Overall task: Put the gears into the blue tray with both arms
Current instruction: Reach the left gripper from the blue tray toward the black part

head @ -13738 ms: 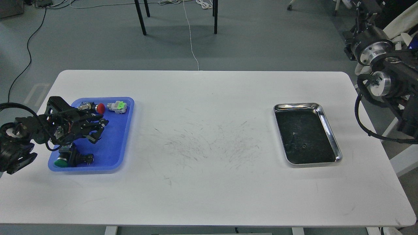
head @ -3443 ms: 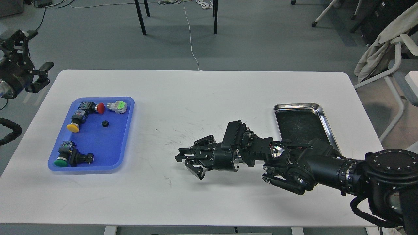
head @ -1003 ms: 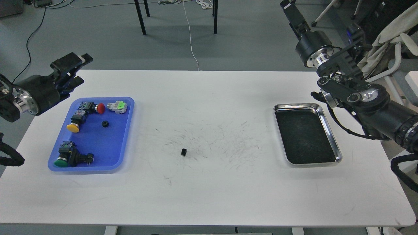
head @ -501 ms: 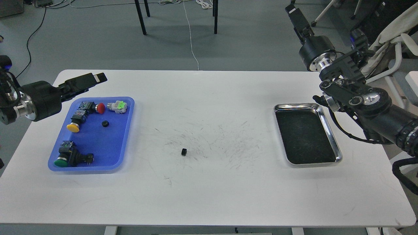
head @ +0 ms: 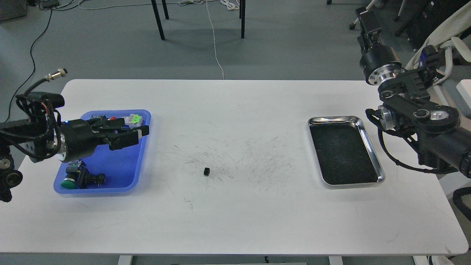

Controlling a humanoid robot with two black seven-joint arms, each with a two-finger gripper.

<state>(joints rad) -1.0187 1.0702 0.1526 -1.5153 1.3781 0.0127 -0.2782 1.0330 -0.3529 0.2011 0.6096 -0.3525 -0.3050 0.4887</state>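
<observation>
One gear (head: 206, 171), a tiny black toothed wheel, lies alone on the white table near its middle. The blue tray (head: 125, 165) sits at the table's left. My left gripper (head: 142, 133) reaches rightward over the tray's upper half, its two fingers slightly apart with nothing between them. It covers the part of the tray where a second gear would show. My right gripper (head: 365, 17) is raised high at the far right, beyond the table's back edge and pointing away. Its fingers read as a single dark bar.
Push-button switches lie in the blue tray: a green-capped one (head: 70, 181) at the front and a grey-and-green one (head: 134, 119) at the back. A shiny steel tray (head: 352, 183) with a dark inside sits at the right. Chair legs and cables are beyond the table.
My left arm has swung up and to the right, from above the table's back-left corner to above the blue tray. My right arm has drawn further right. The gear on the table has not moved.
</observation>
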